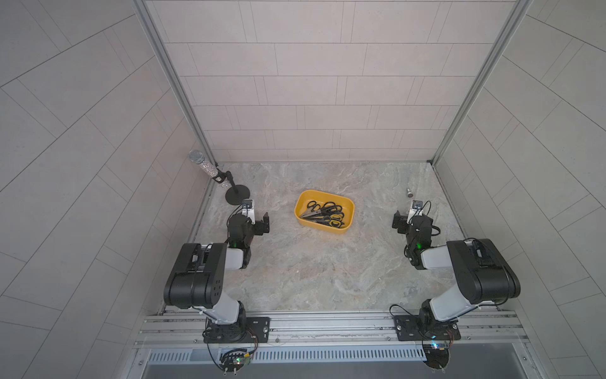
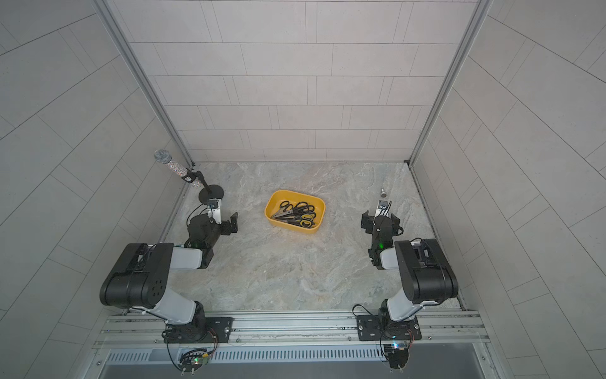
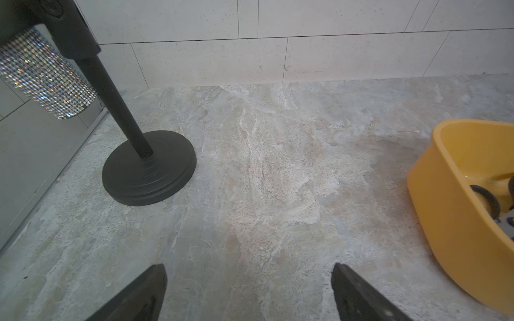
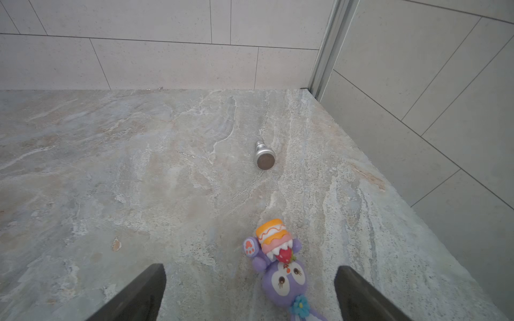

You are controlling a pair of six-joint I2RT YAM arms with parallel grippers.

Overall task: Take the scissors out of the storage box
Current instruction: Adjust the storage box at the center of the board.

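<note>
The storage box [image 1: 323, 228] [image 2: 292, 228], a mustard-yellow tub, sits at the middle of the marble table in both top views. Several scissors [image 1: 324, 213] [image 2: 295, 212] with black handles lie piled inside it, one pair with yellow on its handles. My left gripper [image 1: 256, 218] [image 2: 225, 219] hovers to the box's left, open and empty. In the left wrist view the gripper [image 3: 248, 266] has bare table between its fingers, with the box [image 3: 445, 222] and a scissors handle [image 3: 488, 198] at the side. My right gripper [image 1: 411, 218] [image 2: 380, 218] [image 4: 250, 267] hangs open to the box's right.
A glittery microphone [image 1: 205, 165] on a black round-based stand [image 1: 236, 194] [image 3: 147, 169] stands just behind the left gripper. A small metal knob [image 1: 410, 193] [image 4: 264, 155] lies behind the right gripper. A purple toy figure [image 4: 281, 275] lies on the table under the right gripper. Tiled walls close three sides.
</note>
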